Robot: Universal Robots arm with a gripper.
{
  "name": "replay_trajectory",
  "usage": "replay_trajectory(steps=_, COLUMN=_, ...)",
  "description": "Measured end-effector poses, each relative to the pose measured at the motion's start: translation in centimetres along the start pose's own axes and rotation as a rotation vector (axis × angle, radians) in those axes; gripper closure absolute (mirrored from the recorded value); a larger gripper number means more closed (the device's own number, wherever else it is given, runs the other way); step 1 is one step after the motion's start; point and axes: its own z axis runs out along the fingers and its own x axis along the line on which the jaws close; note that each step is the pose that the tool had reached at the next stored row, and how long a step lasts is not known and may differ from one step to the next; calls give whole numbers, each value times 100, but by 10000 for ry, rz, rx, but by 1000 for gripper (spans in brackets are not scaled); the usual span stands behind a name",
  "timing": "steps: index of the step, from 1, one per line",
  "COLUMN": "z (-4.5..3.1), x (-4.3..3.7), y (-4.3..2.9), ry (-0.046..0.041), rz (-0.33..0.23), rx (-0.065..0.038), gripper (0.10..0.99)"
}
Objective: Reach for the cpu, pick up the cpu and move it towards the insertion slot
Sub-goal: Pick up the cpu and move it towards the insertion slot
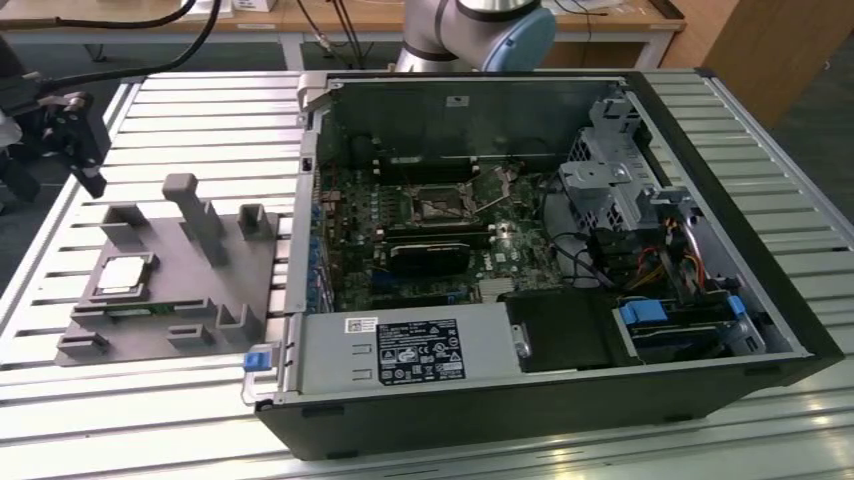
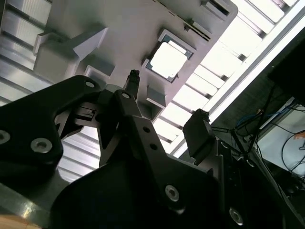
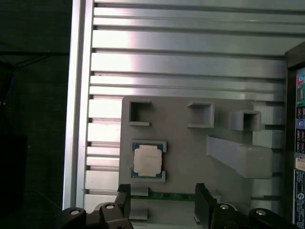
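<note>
The fingers [image 3: 202, 206] of the gripper [image 3: 163, 205] stand wide apart, and we see nothing held between them. Both pads are free.

We find the chip [image 3: 147, 160] just ahead of the fingertips. It is outside the gap between them and closer to one finger than to the other. It lies flat, silver top up, in a shallow square recess of the grey tray [image 3: 186, 143], and neither finger touches it.

Farther from the fingers, the tray carries several open square pockets and one long raised block [image 3: 240, 157]. The tray rests on the ribbed aluminium table [image 3: 167, 62], which extends past the tray on the side away from the fingers.

In the exterior view we locate the socket [image 1: 438, 203] well apart from the fingers. It sits on the green circuit board [image 1: 387, 215] inside the open computer case [image 1: 534, 410]. The tray lies between the fingers and that case, and the chip on it is well apart from the socket.
</note>
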Motion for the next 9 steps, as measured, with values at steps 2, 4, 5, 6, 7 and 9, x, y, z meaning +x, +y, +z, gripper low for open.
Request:
replay_trajectory(steps=2, z=38, x=23, y=-1, ry=-2, rz=2, rx=-1, gripper=439)
replay_trajectory(steps=4, z=74, x=38, y=-3, ry=-1, rz=3, rx=-1, gripper=439)
replay_trajectory(steps=5, z=92, x=43, y=-5, ry=0, rz=3, rx=0, gripper=439)
replay_trajectory(steps=6, z=109, x=48, y=-8, ry=1, rz=4, rx=0, gripper=439)
replay_trajectory(steps=7, z=127, x=54, y=-13, ry=1, rz=8, rx=0, gripper=439)
replay_trajectory(steps=9, z=163, x=64, y=-28, ry=1, rz=12, rx=0, gripper=439)
